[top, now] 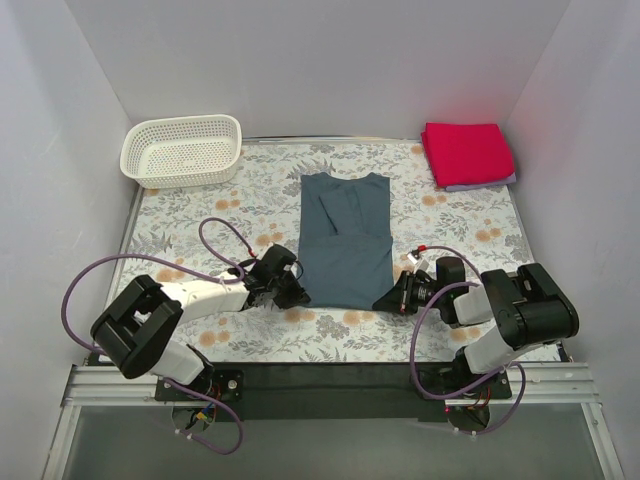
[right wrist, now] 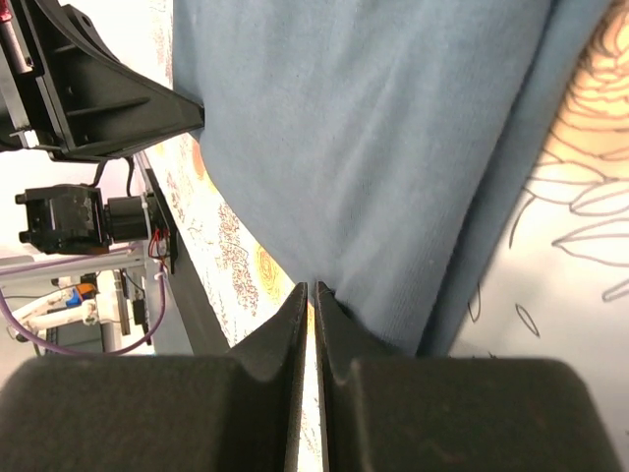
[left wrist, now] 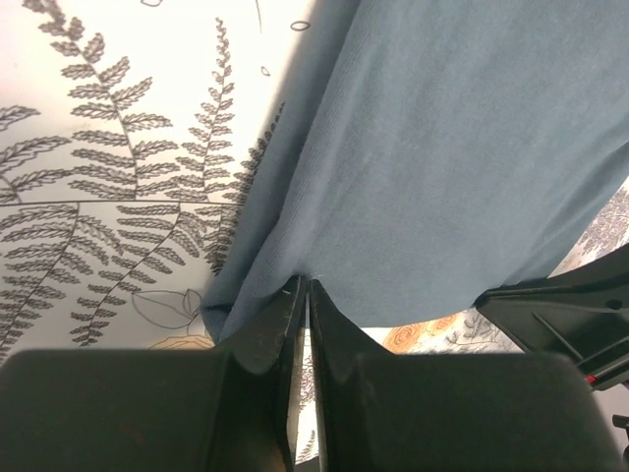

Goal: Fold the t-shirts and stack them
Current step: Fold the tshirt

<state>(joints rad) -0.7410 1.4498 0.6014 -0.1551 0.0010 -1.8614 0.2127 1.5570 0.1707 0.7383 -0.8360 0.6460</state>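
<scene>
From above, the blue-grey t-shirt (top: 345, 240) lies in the middle of the desk (top: 200, 215), already folded into a long strip, collar toward 12 o'clock. The left end effector (top: 300, 296) is at its 7 o'clock corner and the right end effector (top: 386, 299) at its 5 o'clock corner. At 1 o'clock the red t-shirt (top: 465, 150) rests folded on the lavender t-shirt (top: 482, 184). The white basket (top: 182, 150) at 10 o'clock has nothing in it.

In the left wrist view, the left end effector (left wrist: 303, 291) is almost closed and seems to pinch the folded bottom edge of the blue-grey t-shirt (left wrist: 442, 167), where the cloth puckers.

In the right wrist view, the right end effector (right wrist: 312, 293) is also nearly closed on the folded bottom edge of the blue-grey t-shirt (right wrist: 393, 128).

The cloth is light, soft and limp, so I judge it will sag and slip. The two bottom corners are the good places to hold it.
</scene>
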